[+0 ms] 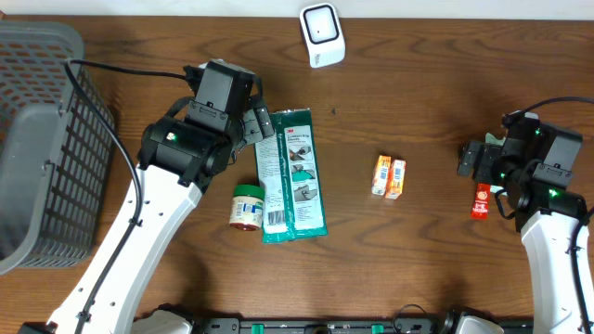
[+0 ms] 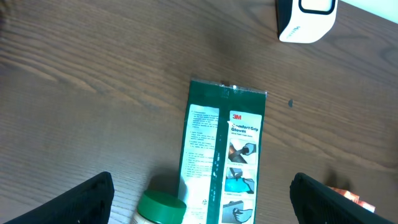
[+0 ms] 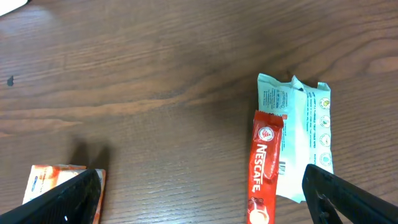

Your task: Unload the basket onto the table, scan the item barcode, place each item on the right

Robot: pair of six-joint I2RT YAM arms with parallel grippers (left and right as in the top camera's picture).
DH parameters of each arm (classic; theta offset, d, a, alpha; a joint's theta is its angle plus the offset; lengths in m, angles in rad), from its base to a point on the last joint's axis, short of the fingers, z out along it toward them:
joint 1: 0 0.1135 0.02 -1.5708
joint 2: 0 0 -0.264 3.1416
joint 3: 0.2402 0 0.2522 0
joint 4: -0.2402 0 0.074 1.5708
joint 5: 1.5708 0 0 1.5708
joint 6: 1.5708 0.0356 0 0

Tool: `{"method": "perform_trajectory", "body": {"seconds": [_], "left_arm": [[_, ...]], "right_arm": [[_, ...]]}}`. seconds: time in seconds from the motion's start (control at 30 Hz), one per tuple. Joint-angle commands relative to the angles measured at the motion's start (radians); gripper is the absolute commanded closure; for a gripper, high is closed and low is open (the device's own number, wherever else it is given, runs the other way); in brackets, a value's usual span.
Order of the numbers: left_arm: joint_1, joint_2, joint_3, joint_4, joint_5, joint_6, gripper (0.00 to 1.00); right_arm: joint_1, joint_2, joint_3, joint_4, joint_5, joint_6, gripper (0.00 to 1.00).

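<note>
The left fingers (image 2: 81,199) stand wide apart and hold nothing. They hang above the surface (image 2: 93,74), with the glove pack (image 2: 224,155) lying flat between them and its top edge ahead of the tips. A jar (image 2: 160,208) with a green lid sits just beside the pack, nearer the finger at the left edge of the wrist view. The scanner (image 2: 305,18) stands well ahead of the tips, off toward the other finger and well apart from the pack.

This straddling pose reads as a lineup for a grasp. The pack is broad and thin, so a wide opening is what would let the tips come down on both long edges. I take the pack to be the item to scan, and a barcode can be made out on its upper face. With the code on top, the pack would have to be lifted and turned toward the scanner.

The right fingers (image 3: 348,193) are equally wide and empty, and they hover low. Between them a red Nescafe stick (image 3: 264,168) lies partly over a white sachet (image 3: 305,124), closer to the finger at the right edge of that view. A pair of orange boxes (image 3: 56,180) lies just by the opposite finger. This arm seems parked over its own goods, out of the way. A grey basket (image 1: 37,139) sits just to the left of the left arm, probably for finished items.
</note>
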Motion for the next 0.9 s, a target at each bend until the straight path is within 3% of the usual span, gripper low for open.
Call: {"method": "perform_trajectory", "body": {"seconds": [0.0,0.67,0.87], "left_arm": [[0.004,-0.011,0.004,-0.003,-0.013,0.01,0.09],[0.004,-0.011,0.004,0.021,-0.01,-0.005,0.09],[0.002,-0.006,-0.005,-0.081,-0.005,-0.005,0.09]], "right_arm": [[-0.004,-0.009,0.016,-0.004,-0.009,0.01,0.01],[-0.004,-0.009,0.016,-0.004,-0.009,0.01,0.01],[-0.004,-0.009,0.016,-0.004,-0.009,0.01,0.01]]}}
